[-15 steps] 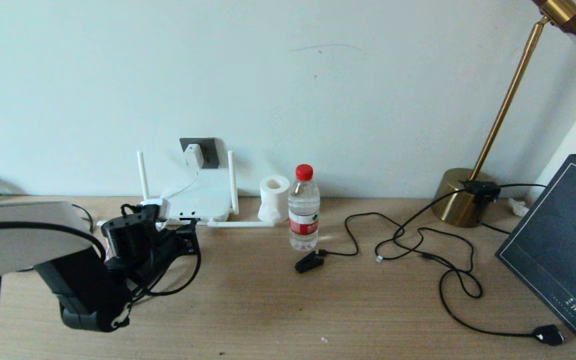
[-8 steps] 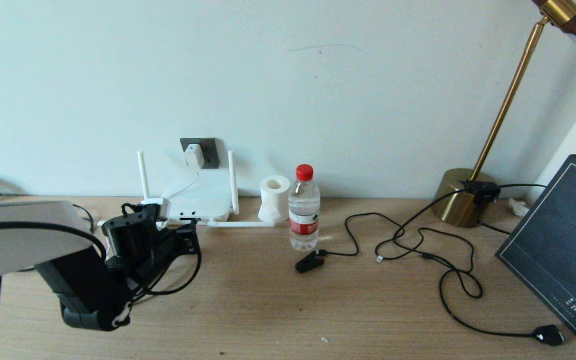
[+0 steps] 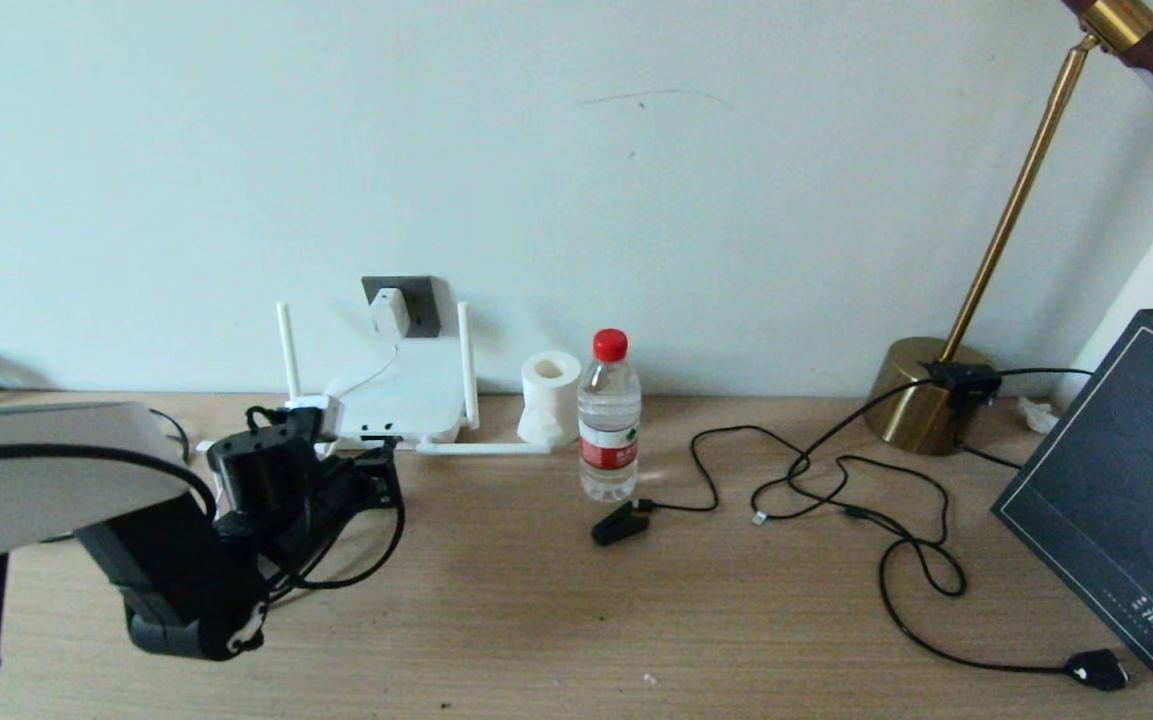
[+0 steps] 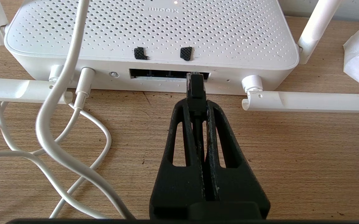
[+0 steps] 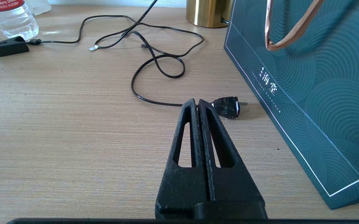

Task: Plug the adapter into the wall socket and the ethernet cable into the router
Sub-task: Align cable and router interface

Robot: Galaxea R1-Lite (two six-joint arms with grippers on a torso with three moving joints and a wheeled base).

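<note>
The ethernet cable (image 4: 195, 90), its connector tip at the mouth of the router (image 4: 154, 34) port slot on the bench (image 4: 291, 149). The adapter (image 3: 387, 311) sits in the wall socket (image 3: 420, 300). Risk: a tilted connector may jam or push the router back. Left gripper (image 4: 196, 104) jaws are clamped on the connector; right gripper (image 5: 197, 104) jaws are closed, empty, parked.

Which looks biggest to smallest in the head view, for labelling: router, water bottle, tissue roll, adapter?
1. router
2. water bottle
3. tissue roll
4. adapter
The bottle stands slightly nearer the camera.
</note>
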